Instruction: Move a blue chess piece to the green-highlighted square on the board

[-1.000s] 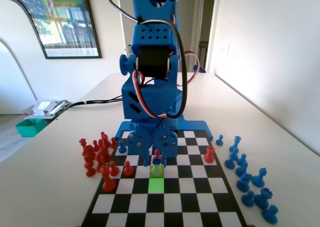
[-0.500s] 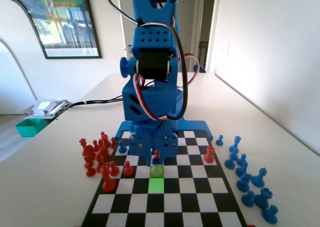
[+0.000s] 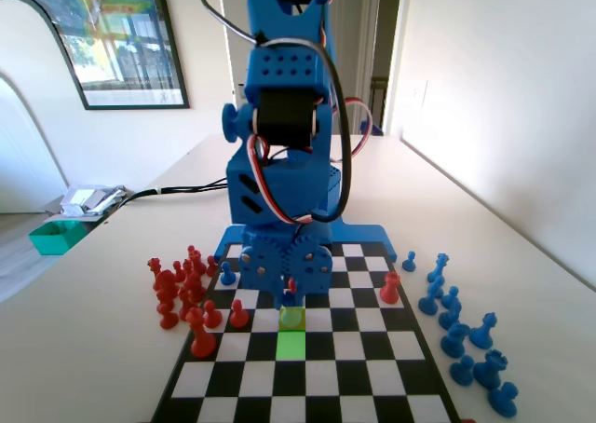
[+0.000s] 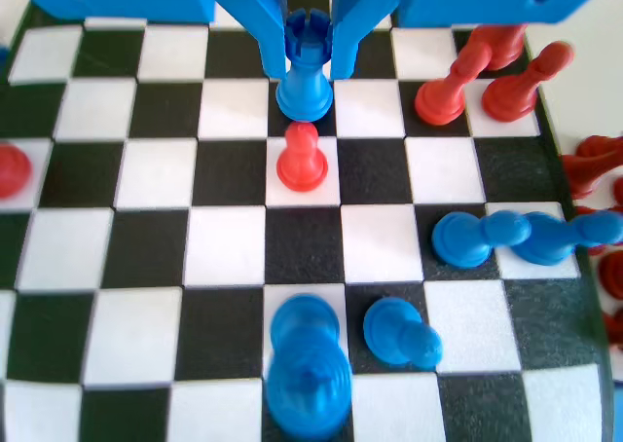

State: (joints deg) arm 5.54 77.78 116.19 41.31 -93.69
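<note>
A blue chess piece (image 4: pixel 305 82) with a notched, castle-like top stands on the board (image 4: pixel 156 169) between my gripper's (image 4: pixel 308 67) two jaws, which lie against both sides of its head. In the fixed view the gripper (image 3: pixel 291 297) is low over the paler yellow-green square (image 3: pixel 292 319), with the blue piece (image 3: pixel 291 300) just showing between the jaws. The bright green-highlighted square (image 3: pixel 291 345) is the one directly in front of it, towards the camera, and is bare.
A red pawn (image 4: pixel 302 158) stands one square from the held piece. Further blue pieces (image 4: pixel 308 364) and red ones (image 4: pixel 458 77) are on the board. Off the board, red pieces (image 3: pixel 182 288) crowd the left and blue pieces (image 3: pixel 461 330) the right.
The gripper's jaws have closed on the blue piece. Nothing else has moved.
</note>
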